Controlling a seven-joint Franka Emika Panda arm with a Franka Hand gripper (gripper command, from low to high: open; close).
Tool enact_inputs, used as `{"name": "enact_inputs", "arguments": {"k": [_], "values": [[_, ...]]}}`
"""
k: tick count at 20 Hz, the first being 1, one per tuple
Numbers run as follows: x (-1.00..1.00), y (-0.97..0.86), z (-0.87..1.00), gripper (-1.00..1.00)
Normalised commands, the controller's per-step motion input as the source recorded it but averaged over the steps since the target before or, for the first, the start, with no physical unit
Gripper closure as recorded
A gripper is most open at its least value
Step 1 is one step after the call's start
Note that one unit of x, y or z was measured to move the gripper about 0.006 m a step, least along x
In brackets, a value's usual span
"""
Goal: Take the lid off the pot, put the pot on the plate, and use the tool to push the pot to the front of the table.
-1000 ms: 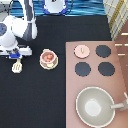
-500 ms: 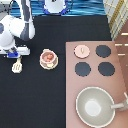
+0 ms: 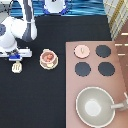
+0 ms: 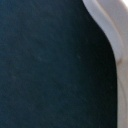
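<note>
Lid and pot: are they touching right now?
Apart. The exterior view shows the lid on the stove and the pot on the table, with the gripper above the tool.

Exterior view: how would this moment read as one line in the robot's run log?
gripper: over tool, exterior view's left | lid: off, on stove | pot: open, on plate | table: black

- Matt black desk (image 3: 60, 90), cloth-like in the wrist view.
- Gripper (image 3: 16, 56) at the exterior view's left, above the tool (image 3: 17, 66): glossy white plastic shell.
- Smooth pink plastic-looking lid (image 3: 82, 50) on matt reddish-brown stove counter (image 3: 117, 80).
- Dull grey metal-looking sink (image 3: 95, 106).
</note>
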Motion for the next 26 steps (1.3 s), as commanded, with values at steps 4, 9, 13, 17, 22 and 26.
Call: {"name": "enact_inputs", "arguments": {"k": [4, 9, 13, 17, 22, 26], "values": [[-0.69, 0.0, 0.32, 1.0], [-0.65, 0.17, 0.95, 1.0], [-0.73, 0.64, 0.92, 1.0], [-0.6, 0.76, 0.81, 1.0], [-0.47, 0.82, 0.43, 1.0], [-0.56, 0.92, -0.15, 1.0]]}}
